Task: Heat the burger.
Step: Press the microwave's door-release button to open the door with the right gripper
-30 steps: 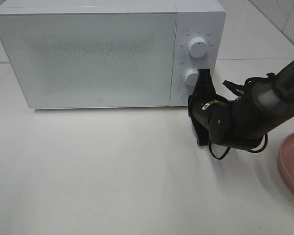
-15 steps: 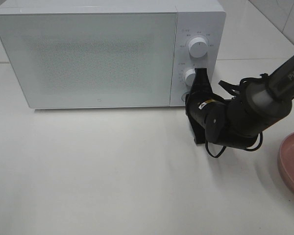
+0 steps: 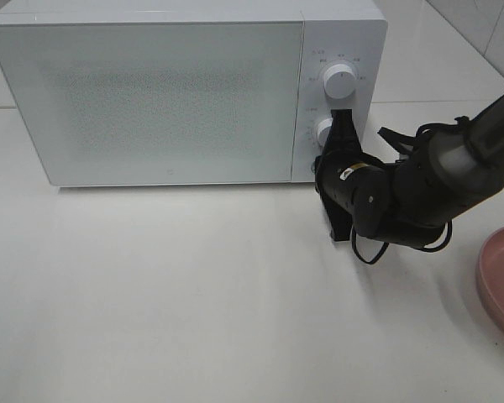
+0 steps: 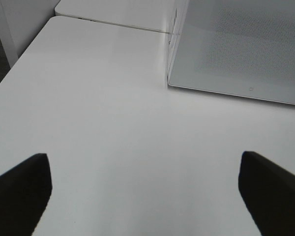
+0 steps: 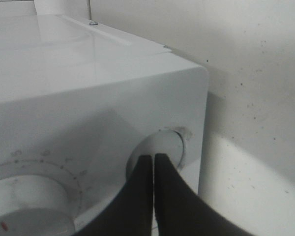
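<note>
1. Since a moment ago, the right tool (image 5: 153, 158) and its arm have slid a little closer to the microwave (image 3: 176, 92) and a bit to the left. Nothing else has moved.
2. The right tool is squeezed tight with nothing in it. Its tips are on or right at a round button (image 5: 173, 146) near the low corner of the front. I cannot tell if it is pushing yet.
3. The left tool (image 4: 145, 189) is wide open and holds nothing. It hangs over the bare tabletop (image 3: 193, 294), off to the side of the microwave.
4. No burger shows in any view, so I cannot tell where it is. It could be behind the door (image 3: 151, 101), which is shut and too cloudy to see through.
5. A pink plate (image 3: 502, 277) peeks in at the right edge. The part that shows has nothing on it.
6. My guess is the job is either at the start, opening the door, or near the end. I cannot say which.
7. Left to do, as far as I can see: work the button or a knob so the burger gets hot.
8. The upper knob (image 3: 340, 81) and lower knob (image 3: 326, 132) sit just above the button.
9. Nothing blocks the door. The right arm is close to the knobs and could bump them.
</note>
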You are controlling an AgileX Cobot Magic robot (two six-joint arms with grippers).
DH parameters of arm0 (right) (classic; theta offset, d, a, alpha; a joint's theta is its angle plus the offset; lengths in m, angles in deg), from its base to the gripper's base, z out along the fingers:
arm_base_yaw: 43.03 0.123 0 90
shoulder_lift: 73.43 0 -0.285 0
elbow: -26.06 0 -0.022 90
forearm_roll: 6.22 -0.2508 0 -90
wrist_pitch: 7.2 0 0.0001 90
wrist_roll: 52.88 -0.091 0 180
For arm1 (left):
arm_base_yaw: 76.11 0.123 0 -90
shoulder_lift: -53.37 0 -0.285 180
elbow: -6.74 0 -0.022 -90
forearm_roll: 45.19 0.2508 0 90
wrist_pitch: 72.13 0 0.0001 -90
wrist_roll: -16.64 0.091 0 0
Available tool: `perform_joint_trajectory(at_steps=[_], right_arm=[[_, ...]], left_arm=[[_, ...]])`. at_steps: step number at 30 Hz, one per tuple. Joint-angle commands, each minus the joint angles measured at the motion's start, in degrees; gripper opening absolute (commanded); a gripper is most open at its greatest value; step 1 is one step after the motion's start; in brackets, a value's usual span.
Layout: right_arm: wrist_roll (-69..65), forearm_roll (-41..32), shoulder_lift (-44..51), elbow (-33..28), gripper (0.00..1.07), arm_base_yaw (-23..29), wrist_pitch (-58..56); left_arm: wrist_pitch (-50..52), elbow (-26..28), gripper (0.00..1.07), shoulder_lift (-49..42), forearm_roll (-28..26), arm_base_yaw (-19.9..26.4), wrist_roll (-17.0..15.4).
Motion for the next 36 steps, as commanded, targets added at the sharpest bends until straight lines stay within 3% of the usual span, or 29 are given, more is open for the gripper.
perform_joint_trajectory(at_steps=[1,12,26,36], right_arm=[[0.3,0.8,0.8,0.7,0.00,-0.3,0.3],[0.3,0.8,0.9,0.7,0.00,-0.3,0.1],[2.8,-0.9,0.7,2.5,0.00,-0.3,8.1],[6.5,-3.0,-2.3,9.9,0.00,-1.0,18.0]], left_arm=[[0.6,-0.1,0.98,-1.2,-0.2,0.2,0.0],[0.6,-0.1,0.98,-1.2,-0.2,0.2,0.0],[0.6,-0.1,0.98,-1.2,-0.2,0.2,0.0],[0.6,-0.1,0.98,-1.2,-0.2,0.2,0.0]])
